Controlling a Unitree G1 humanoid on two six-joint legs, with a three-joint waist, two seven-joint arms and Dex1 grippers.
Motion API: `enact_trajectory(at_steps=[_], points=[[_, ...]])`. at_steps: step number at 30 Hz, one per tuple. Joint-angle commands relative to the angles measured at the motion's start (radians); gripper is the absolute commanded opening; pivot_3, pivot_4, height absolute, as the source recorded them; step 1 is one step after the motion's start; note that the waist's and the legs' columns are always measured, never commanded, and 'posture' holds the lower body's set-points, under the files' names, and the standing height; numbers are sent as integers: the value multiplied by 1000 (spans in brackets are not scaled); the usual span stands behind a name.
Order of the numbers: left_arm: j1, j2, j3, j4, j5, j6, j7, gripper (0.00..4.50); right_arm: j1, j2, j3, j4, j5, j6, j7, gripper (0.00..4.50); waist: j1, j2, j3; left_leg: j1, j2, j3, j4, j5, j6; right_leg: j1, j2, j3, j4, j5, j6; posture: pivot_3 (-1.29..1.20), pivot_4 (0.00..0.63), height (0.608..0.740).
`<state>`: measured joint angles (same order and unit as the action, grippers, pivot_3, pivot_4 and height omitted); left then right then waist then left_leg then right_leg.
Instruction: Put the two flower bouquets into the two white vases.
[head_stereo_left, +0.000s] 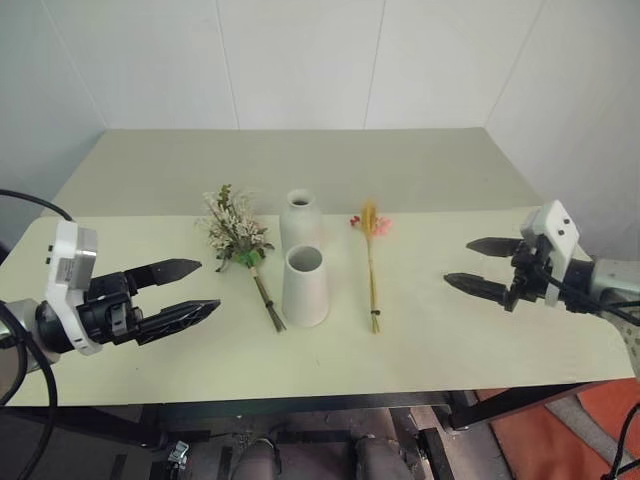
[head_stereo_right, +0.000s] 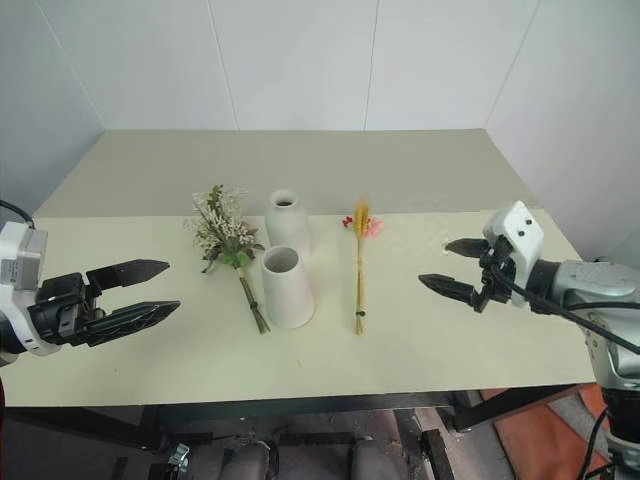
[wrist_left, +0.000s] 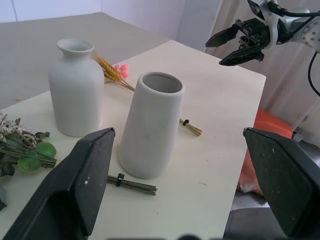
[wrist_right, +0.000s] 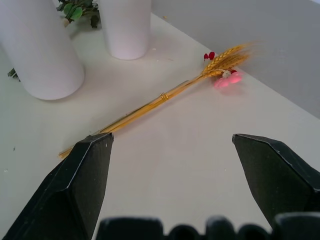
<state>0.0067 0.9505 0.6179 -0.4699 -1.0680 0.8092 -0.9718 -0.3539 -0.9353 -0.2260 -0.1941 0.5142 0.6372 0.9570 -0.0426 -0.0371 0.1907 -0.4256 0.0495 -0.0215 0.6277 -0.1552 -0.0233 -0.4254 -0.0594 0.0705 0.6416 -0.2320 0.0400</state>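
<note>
Both fingers (head_stereo_left: 183, 290) (head_stereo_left: 487, 266) gape empty; cone vase (head_stereo_left: 305, 287) partly hides bottle vase (head_stereo_left: 299, 220).

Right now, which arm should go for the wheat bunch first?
Right. The wheat bunch lies on the right side of the vases, nearer the open right tool. The left tool would have to cross the vases and the leafy bunch.

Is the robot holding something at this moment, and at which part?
Nothing is held. The left hand and the right hand are both open above the table, and both bouquets lie on it beside the vases.
</note>
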Motion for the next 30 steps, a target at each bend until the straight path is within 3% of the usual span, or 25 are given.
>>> enact_trajectory(at_steps=[1,9,15,19,24,30], points=[[-17,10,13,-11,-26,-5,-2,4474,-22,-14,-18,-24,10,15,-10,4500,0,0,0,0,0,0,0,0,0,0,0,0,0,0,0,0,150,740],[-18,16,13,-13,-42,-7,-5,4474,-64,-4,44,-20,-20,34,-40,4500,-1,0,0,0,0,0,0,0,0,0,0,0,0,0,0,0,150,740],[-136,56,-64,68,-8,-39,-78,4474,-326,95,255,42,-87,338,-206,4500,-8,0,0,0,0,0,0,0,0,-2,1,0,1,1,-1,0,150,740],[-196,60,-123,108,32,-70,-129,4474,-509,204,360,180,-151,495,-295,4500,-5,0,0,-1,0,0,-1,0,0,-3,1,0,0,1,-2,0,150,740],[-231,56,-151,138,67,-94,-170,4474,-707,342,433,397,-194,655,-361,4500,-3,0,0,-14,0,0,0,1,1,-15,1,0,3,10,1,0,150,740],[-216,59,-137,146,88,-107,-208,4474,-823,458,556,641,-295,588,-365,4500,-3,0,0,-15,0,-1,0,1,1,-15,2,0,3,10,1,0,150,740]])
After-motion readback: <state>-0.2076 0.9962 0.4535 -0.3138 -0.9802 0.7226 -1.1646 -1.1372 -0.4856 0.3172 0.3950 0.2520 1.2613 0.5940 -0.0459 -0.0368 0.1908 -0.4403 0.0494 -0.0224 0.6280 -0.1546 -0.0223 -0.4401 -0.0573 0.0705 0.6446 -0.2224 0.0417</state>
